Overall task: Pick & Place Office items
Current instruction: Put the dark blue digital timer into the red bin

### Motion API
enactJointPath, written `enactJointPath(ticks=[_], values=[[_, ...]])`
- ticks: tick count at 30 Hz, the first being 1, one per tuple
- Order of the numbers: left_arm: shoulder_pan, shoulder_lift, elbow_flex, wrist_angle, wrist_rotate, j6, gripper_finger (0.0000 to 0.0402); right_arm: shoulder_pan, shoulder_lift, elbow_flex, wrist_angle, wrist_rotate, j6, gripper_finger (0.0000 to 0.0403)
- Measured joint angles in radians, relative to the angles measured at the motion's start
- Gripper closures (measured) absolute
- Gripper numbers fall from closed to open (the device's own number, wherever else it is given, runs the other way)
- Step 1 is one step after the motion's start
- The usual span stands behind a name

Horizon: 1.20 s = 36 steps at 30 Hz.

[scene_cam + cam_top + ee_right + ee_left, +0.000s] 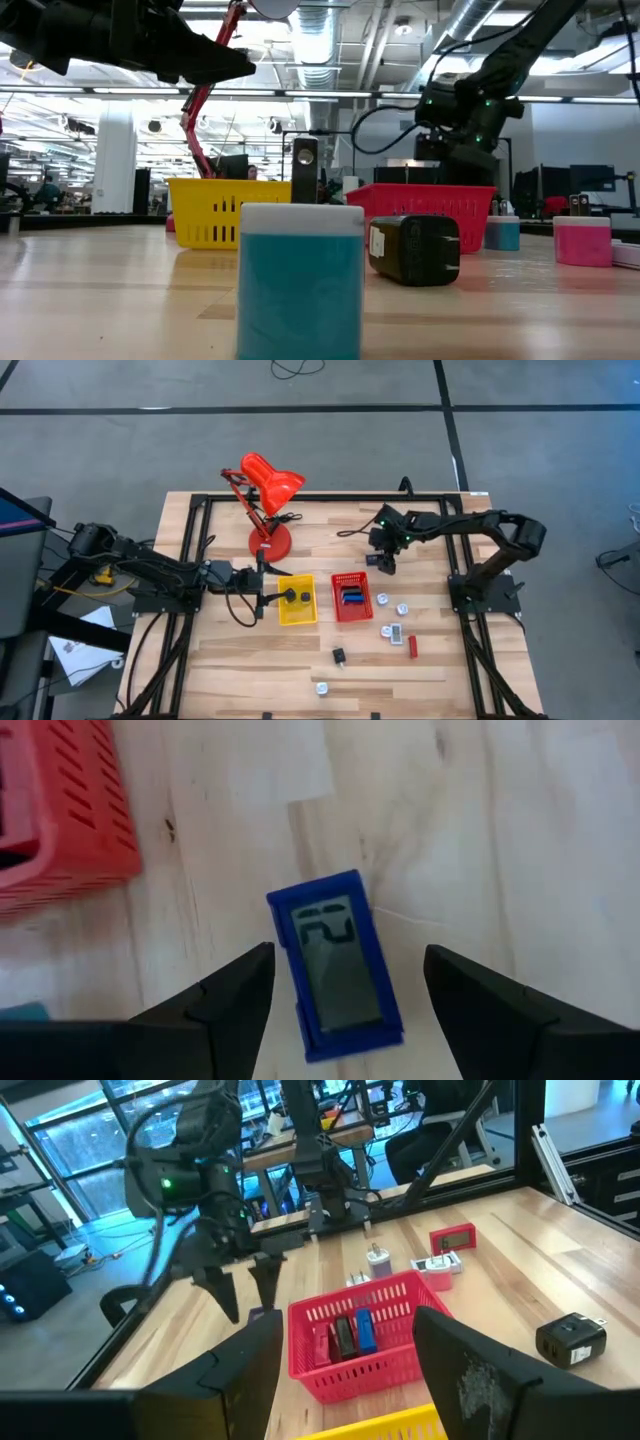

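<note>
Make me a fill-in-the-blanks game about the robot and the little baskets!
The right gripper hangs open over a small ____ timer lying on the table.
The lamp is ____.
The left gripper waits beside the ____ basket.
The red basket holds ____ flat pieces.

Missing words: blue; red; yellow; three

red desk lamp (pixel 268 495), yellow tray (pixel 296 601) beside red tray (pixel 352 596), wooden table (pixel 230 655)

overhead is looking straight down; low is looking level across the table (pixel 120 290); both are showing the red tray (pixel 351 600).
</note>
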Motion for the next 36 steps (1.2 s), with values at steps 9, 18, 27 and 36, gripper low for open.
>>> enactJointPath(ticks=[9, 18, 27, 36], values=[[0.0, 0.0, 0.0, 0.0, 0.0, 0.0, 0.0183, -0.035, 0.045, 0.0, 0.049, 0.004, 0.016, 0.0152], [0.0, 0.0, 0.0, -0.004, -0.003, 0.0, 0.0183, -0.038, 0.095, 0.006, 0.057, -0.005, 0.009, 0.0152], [0.0, 0.0, 0.0, -0.004, -0.006, 0.0, 0.0183, -0.043, 0.098, 0.004, 0.056, -0.013, 0.007, 0.0187], [0.0, 0.0, 0.0, -0.004, -0.007, 0.0, 0.0183, -0.035, 0.094, 0.003, 0.053, 0.006, -0.011, 0.0274]])
